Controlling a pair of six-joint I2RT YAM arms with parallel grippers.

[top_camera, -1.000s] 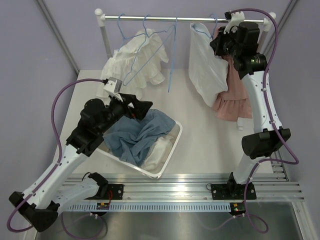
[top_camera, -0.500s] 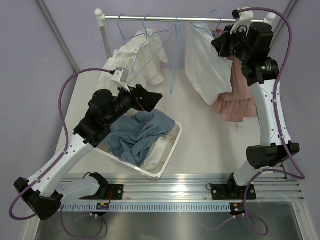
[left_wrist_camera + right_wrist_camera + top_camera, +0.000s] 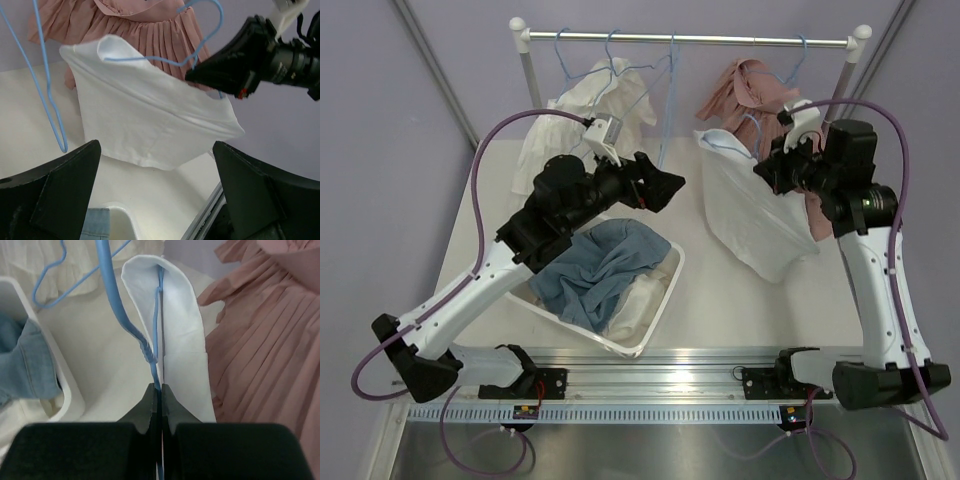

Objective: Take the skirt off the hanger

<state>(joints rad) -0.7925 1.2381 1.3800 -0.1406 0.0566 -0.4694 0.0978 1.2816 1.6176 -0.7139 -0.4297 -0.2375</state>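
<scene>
White skirt (image 3: 755, 215), still on blue hanger (image 3: 112, 290), now off the rail (image 3: 690, 39), hangs from right gripper (image 3: 160, 387), pinched on the hanger in wrist view alone; left gripper (image 3: 155, 145) gapes empty.

The skirt (image 3: 150, 120) is smooth matt white cloth, the hanger (image 3: 113, 290) glossy blue.

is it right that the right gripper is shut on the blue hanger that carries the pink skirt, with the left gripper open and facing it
Not quite. The right gripper is shut on the blue hanger, but that hanger carries the white skirt; the pink garment hangs beside it. The right wrist view shows this. The left gripper is open and faces it.
</scene>
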